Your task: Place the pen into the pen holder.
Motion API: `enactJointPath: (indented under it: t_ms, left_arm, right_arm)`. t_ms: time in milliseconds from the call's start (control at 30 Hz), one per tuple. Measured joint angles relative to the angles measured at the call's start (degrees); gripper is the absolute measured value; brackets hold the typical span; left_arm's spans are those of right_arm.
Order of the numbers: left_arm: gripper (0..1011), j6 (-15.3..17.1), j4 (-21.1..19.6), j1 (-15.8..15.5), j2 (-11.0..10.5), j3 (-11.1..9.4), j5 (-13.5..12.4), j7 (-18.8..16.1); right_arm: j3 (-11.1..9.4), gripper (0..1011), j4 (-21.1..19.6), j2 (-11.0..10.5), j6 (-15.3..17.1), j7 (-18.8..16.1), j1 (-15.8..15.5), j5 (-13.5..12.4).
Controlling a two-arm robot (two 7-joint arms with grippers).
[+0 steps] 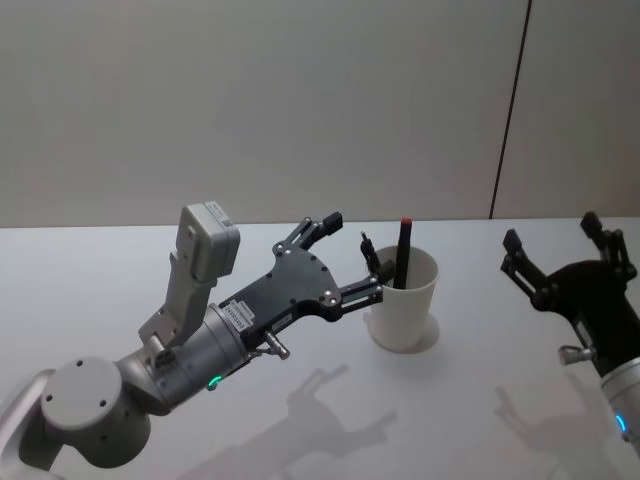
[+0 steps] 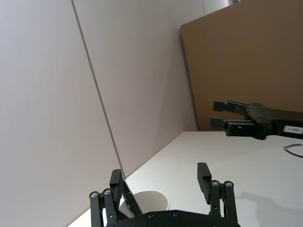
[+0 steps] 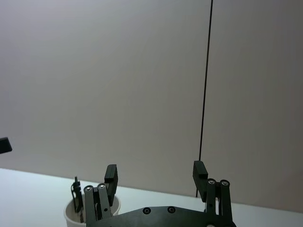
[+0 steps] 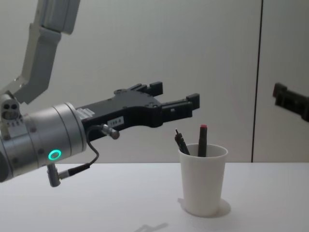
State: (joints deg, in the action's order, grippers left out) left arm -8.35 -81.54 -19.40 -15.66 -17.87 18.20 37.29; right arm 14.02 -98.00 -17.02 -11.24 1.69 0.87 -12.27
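The pen holder, a white paper cup, stands upright on the white table, and there are two pens in it already: one dark-bodied with a red top, leaning against the far side of the rim, and a black one with a clip, tilted toward the robot's left. The left gripper hangs in the air just left of the cup, above rim height, its fingers spread wide with nothing between them; in the chest view it reaches in from the left, up above the pens. Over on the right, the right gripper sits well apart from the cup, raised off the table, fingers likewise splayed and empty. From the right wrist view the cup peeks out behind one finger, with the black pen's clip poking up.
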Motion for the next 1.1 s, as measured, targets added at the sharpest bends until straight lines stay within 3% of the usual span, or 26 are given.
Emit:
enactJointPath:
  t_ms: [567,1100]
  left_arm:
    - [1000,3.16,-3.99,2.02,-2.15,-2.84,-2.33,-12.53]
    - [1000,6.15,-7.81,3.94,-4.2,-5.54,-4.55,-24.51]
  right_arm:
    - [-0.98,1001,-2.87,-2.07,11.58,-4.86,-1.55,-3.7]
    - [-1.11,1001,-3.26,-2.32,13.2,-5.53,-1.73,-4.2]
